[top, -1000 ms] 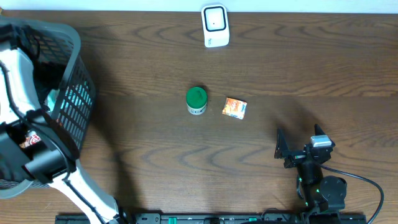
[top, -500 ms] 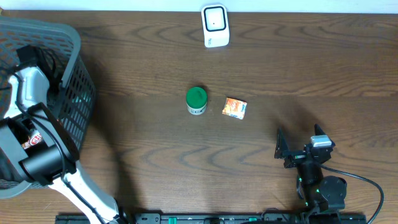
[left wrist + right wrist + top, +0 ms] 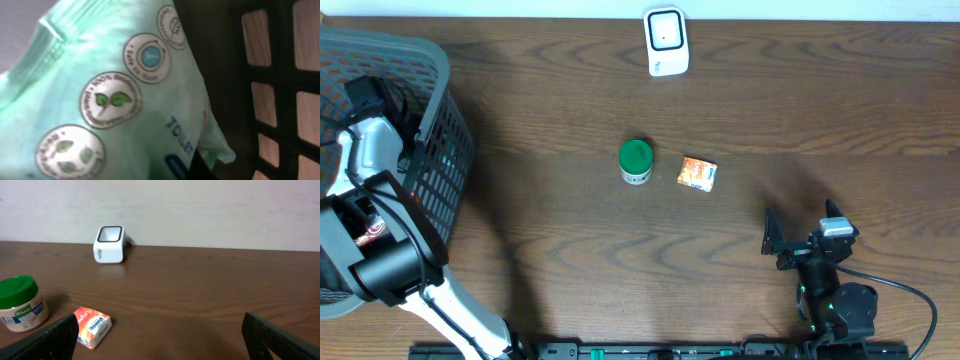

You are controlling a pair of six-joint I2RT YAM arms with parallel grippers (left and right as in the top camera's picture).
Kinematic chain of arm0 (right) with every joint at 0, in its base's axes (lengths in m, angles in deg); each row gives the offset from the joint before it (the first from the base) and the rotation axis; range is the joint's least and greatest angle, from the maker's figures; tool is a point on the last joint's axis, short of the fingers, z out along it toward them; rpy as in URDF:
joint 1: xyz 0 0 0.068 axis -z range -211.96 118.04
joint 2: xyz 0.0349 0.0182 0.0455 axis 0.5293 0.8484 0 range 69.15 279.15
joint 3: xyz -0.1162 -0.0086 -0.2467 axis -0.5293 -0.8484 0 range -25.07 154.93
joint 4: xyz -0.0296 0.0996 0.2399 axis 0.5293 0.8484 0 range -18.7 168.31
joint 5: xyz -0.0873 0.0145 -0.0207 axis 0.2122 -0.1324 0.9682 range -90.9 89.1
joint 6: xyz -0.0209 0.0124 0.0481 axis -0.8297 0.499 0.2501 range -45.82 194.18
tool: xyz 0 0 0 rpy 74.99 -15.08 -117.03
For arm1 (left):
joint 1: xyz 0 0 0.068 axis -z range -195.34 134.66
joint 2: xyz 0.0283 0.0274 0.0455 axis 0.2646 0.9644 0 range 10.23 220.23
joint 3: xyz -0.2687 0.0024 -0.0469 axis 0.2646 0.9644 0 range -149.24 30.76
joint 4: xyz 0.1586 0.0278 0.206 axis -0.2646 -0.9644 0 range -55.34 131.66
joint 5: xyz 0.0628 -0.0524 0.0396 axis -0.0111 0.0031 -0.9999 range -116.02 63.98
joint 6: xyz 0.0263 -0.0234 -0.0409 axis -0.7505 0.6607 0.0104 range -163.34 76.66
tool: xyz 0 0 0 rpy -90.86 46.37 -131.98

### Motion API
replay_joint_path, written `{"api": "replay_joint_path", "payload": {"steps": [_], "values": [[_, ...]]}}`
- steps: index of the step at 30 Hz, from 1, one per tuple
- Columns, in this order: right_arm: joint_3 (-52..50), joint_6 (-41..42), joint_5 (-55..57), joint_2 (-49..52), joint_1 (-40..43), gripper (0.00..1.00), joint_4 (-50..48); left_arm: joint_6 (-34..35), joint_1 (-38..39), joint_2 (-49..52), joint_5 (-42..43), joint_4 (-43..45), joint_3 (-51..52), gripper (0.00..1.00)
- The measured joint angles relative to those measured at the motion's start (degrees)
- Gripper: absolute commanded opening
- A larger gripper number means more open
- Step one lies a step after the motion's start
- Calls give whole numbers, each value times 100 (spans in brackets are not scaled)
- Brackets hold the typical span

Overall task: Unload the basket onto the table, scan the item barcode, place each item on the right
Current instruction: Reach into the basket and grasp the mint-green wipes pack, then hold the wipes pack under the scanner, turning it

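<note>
1. Fingers, left side: the left fingers (image 3: 202, 167) are closed down narrow. Only a dark sliver of one shows at the bottom of the left wrist view, against the lower edge of a mint-green packet (image 3: 110, 100). Cannot tell whether the packet is pinched between them.
2. The right fingers (image 3: 802, 238) are spread wide with nothing between them, well above the counter (image 3: 570, 270) at its near right.
3. The left arm (image 3: 365, 165) has its white link bent over the rim of the grey mesh basket (image 3: 445, 140) at the counter's left end. Its wrist end is down inside.
4. The right arm (image 3: 835, 300) is folded close to its base at the near edge, fingers pointing toward the far edge.
5. The packet lies in the basket, filling the left wrist view. Round leaf badges and the word "TOILET" are legible. Dark mesh stands just to its right, wood showing through the gaps. Overhead, arm and mesh cover it.
6. The scanner (image 3: 666, 42) is white and upright, at the far edge near centre, well apart from both arms. The right wrist view shows its dark-rimmed top face.
7. A green-lidded jar (image 3: 636, 161) and an orange sachet (image 3: 698, 173) sit mid-counter, just beside each other and apart. The right wrist view shows the jar's side label; overhead gives mostly the lid.
</note>
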Motion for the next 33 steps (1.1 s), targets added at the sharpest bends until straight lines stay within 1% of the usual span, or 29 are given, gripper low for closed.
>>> {"api": "replay_joint_path", "payload": {"steps": [7,11,13,16,20,23,25,26,29,33], "values": [[0,0,0,0,0,99,0,-28,-52,-120,13,-44,79,7],[0,0,0,0,0,99,0,-120,-205,-684,-15,-396,341,7],[0,2,0,0,0,99,2,-157,-308,-1259,-24,-525,380,7],[0,0,0,0,0,99,-2,-164,-431,-2621,-48,-741,367,7],[0,0,0,0,0,99,0,-162,-243,-4218,129,-850,313,8],[0,0,0,0,0,99,0,-164,361,-4972,518,-855,240,7],[0,2,0,0,0,99,0,-201,960,-5163,693,-868,232,8],[0,0,-2,0,0,99,2,-251,1399,-5174,804,-876,232,7],[0,0,-2,0,0,99,0,-485,2719,-4874,933,-723,271,7],[0,0,0,0,0,99,0,-927,4232,-4002,1040,-114,372,8]]}}
